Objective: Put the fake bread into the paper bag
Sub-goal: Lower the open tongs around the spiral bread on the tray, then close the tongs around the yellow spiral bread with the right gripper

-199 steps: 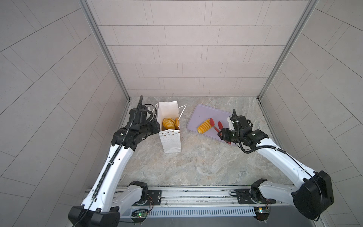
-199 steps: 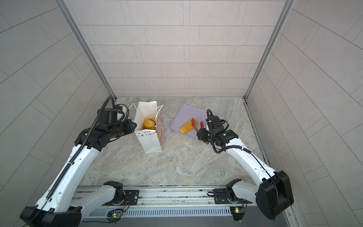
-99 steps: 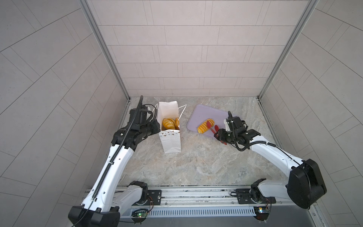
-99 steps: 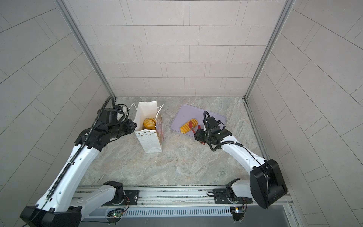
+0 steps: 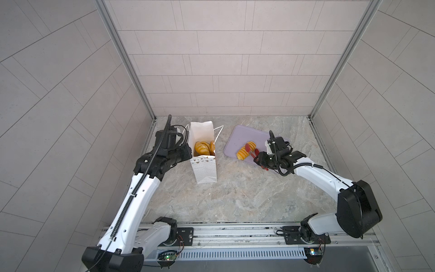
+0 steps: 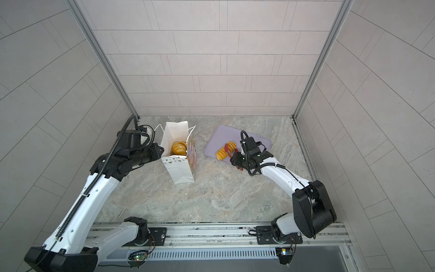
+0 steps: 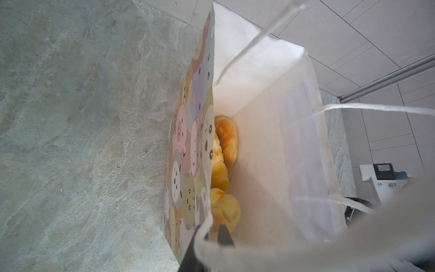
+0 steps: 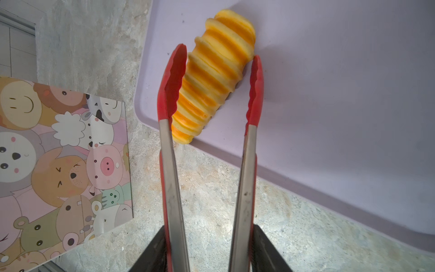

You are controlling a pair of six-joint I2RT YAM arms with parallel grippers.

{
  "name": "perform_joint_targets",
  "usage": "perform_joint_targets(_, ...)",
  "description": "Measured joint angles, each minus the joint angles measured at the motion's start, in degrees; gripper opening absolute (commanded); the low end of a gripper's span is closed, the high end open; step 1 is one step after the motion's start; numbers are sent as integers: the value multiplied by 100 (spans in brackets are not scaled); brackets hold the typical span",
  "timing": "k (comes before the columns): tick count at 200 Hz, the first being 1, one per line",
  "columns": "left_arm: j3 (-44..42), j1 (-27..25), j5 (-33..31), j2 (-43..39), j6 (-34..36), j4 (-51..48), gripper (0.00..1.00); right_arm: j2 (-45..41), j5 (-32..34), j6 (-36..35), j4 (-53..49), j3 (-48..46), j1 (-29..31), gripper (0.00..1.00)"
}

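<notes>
The paper bag (image 5: 204, 169) (image 6: 180, 169) stands upright at the left with its mouth open. Fake bread (image 5: 202, 148) (image 7: 226, 139) lies inside it. My left gripper (image 5: 188, 153) (image 7: 210, 237) is shut on the bag's near rim. One striped loaf of fake bread (image 5: 244, 150) (image 6: 226, 150) (image 8: 216, 75) lies on the lilac tray (image 5: 247, 134) (image 8: 329, 94). My right gripper (image 5: 261, 160) (image 8: 208, 235) is shut on red-tipped tongs (image 8: 169, 164). The tongs' spread tips stand on either side of the loaf, close against it.
The tray lies at the back right of the marble tabletop (image 5: 235, 195), well clear of the right wall's rail (image 5: 315, 131). The bag's printed animal side (image 8: 58, 153) faces the tray. String handles (image 7: 259, 40) hang across the left wrist view.
My right arm has moved left, bringing the tongs from beside the loaf to straddling it. The left arm and the bag have not moved.
</notes>
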Motion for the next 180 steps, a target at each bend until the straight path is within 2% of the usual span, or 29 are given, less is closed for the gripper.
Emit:
perform_joint_targets(105, 0, 0, -48, -4, 35, -4, 15, 892, -129, -131, -20, 931, 0, 50)
perform_joint_targets(180, -2, 0, -66, -4, 37, -7, 15, 1325, -168, -278, -223, 1215, 59, 41)
